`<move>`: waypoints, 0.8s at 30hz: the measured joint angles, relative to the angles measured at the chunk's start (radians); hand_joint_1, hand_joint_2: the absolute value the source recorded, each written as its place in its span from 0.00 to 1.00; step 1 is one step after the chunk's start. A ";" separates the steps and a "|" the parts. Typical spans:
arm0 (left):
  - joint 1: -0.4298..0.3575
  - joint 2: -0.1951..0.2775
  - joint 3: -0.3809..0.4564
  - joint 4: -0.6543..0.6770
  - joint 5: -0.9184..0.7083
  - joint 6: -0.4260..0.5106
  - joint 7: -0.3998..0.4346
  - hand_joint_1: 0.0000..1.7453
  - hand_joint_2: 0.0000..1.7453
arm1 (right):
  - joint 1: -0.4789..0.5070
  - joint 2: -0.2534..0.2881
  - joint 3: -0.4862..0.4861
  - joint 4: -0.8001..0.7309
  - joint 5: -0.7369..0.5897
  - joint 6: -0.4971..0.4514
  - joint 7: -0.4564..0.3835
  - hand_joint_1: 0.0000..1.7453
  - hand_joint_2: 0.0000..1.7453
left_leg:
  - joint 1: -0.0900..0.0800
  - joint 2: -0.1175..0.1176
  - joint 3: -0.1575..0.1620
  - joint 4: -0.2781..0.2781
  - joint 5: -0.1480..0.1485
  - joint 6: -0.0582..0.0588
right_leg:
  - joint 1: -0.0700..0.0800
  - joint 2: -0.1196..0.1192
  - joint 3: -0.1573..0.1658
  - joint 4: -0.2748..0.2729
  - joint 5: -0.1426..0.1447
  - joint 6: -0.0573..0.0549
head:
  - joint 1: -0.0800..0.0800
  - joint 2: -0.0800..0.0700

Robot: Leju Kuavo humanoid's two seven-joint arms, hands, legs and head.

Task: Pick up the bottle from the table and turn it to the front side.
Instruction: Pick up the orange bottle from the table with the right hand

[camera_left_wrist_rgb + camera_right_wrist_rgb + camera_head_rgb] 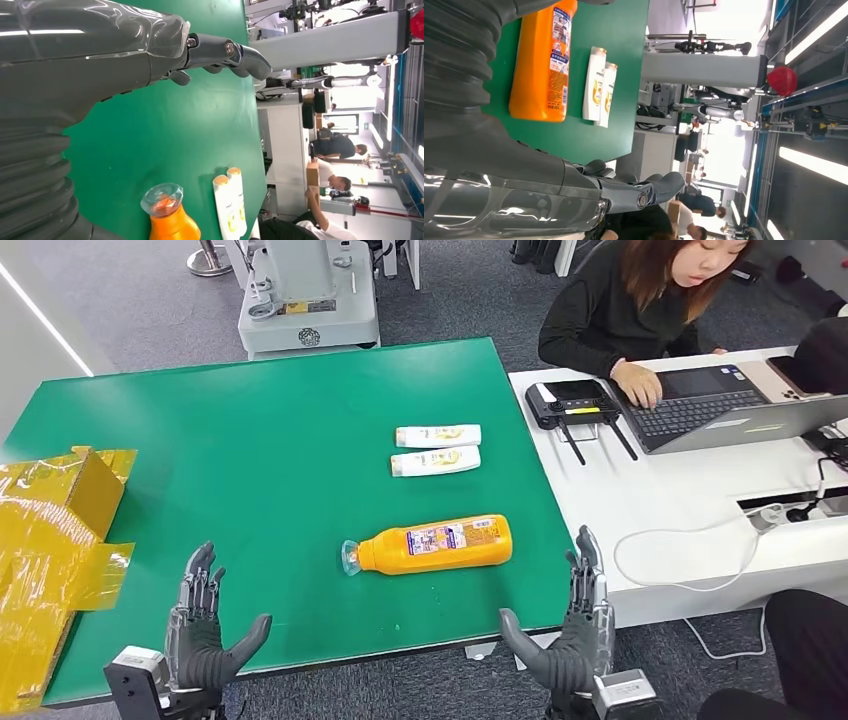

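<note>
Green bench [250, 440], white desk alongside with person typing. Bottle [440, 544] flat on its side, label up, clear cap [349, 557] toward left hand [205, 625], lying between both hands and slightly ahead of them. Both hands released, fingers spread, holding nothing; right hand [575, 625] nearer bottle base. Risks, judged: flat-sided body likely to slide or turn under one-sided push; smooth plastic may slip in a loose grasp during turning; two tubes [437, 448] just beyond bottle, could get knocked by overreach.
</note>
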 joint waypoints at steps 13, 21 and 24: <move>-0.071 -0.032 -0.035 0.044 -0.010 -0.064 0.002 0.00 1.00 | -0.019 -0.098 0.042 -0.045 0.360 -0.124 0.130 0.00 1.00 | 0.000 0.000 0.000 0.000 0.000 0.000 | 0.000 0.000 0.000 0.000 0.001 0.000 | 0.000 0.000; -0.111 -0.047 -0.058 0.078 -0.008 -0.080 0.003 0.00 1.00 | -0.103 -0.135 0.015 -0.047 0.598 -0.051 0.221 0.00 1.00 | 0.000 0.001 0.000 0.001 0.000 0.001 | 0.000 0.000 0.001 0.000 0.001 0.000 | 0.000 0.000; -0.121 -0.049 -0.063 0.089 -0.006 -0.082 0.004 0.00 1.00 | -0.142 -0.154 0.011 -0.027 0.693 -0.006 0.264 0.00 1.00 | 0.000 0.001 0.000 0.001 0.000 0.001 | 0.000 0.001 0.000 0.000 0.001 0.000 | 0.000 0.000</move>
